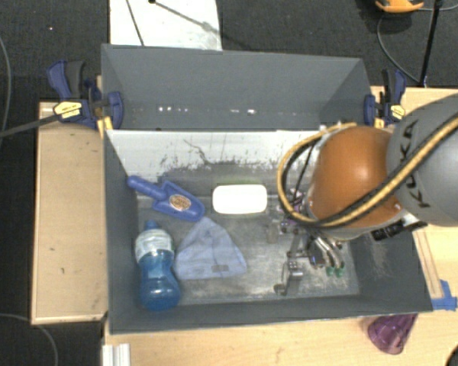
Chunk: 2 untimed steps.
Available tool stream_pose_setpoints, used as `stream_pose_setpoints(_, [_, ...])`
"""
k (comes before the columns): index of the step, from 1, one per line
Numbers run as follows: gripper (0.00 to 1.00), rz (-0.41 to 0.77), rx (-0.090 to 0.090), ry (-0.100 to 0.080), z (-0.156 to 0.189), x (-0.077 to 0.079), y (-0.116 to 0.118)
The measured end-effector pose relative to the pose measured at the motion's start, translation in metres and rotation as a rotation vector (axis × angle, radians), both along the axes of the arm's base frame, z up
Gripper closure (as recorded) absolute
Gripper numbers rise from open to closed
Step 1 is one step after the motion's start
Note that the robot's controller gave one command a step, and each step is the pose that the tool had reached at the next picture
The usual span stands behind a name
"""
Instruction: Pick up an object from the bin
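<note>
Hovering claw (296, 271): low over grey metal bin (214, 155) floor, near right edge
Grip: cannot tell
Nearest: pale blue crumpled cloth (208, 254), mid-floor

Grey arm (443, 162), orange cover (351, 174), yellow cables (290, 162)

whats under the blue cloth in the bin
Only the grey bin floor shows round the cloth; the bottle lies beside its left edge. Whatever the cloth covers cannot be seen.
</note>
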<state>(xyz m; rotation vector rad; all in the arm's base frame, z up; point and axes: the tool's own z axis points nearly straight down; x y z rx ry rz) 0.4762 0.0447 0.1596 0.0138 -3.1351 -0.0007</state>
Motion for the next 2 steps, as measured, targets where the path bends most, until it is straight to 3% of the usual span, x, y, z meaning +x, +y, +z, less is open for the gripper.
stream_pose_setpoints(1, [0.0, -0.001, 0.0, -0.009, 0.004, 0.002, 0.0])
stream_pose_setpoints(2, [0.0, -0.023, 0.001, -0.005, -0.016, 0.057, 0.033])
